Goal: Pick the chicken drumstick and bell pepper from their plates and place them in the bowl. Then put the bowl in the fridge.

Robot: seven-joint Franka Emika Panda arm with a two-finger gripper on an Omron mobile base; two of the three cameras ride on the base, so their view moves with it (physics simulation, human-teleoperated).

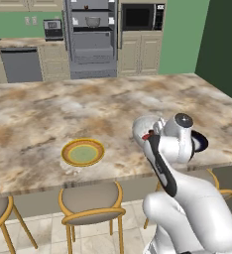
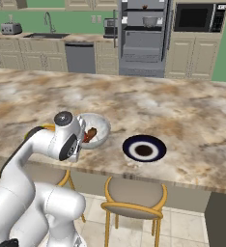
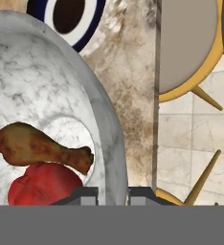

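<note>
The whitish speckled bowl [image 3: 47, 95] holds the brown chicken drumstick [image 3: 37, 146] lying across the red bell pepper [image 3: 44, 184]. My gripper [image 3: 112, 194] is shut on the bowl's near rim, one finger inside and one outside. From the right base view the bowl [image 2: 98, 126] is at the counter's near edge against my hand, with the drumstick [image 2: 91, 132] showing inside. I cannot tell whether it rests on the counter or is lifted. The yellow-rimmed plate [image 1: 83, 152] and the dark plate [image 2: 144, 148] both lie bare. Across the room the fridge [image 2: 144, 34] stands open.
The marble island counter [image 2: 182, 111] ends just before my base. Wooden stools [image 2: 134, 193] stand under its near edge. On the far wall a black microwave [image 2: 197, 17] is right of the fridge, with a dishwasher [image 2: 80, 57] and a sink [image 2: 45, 34] to its left.
</note>
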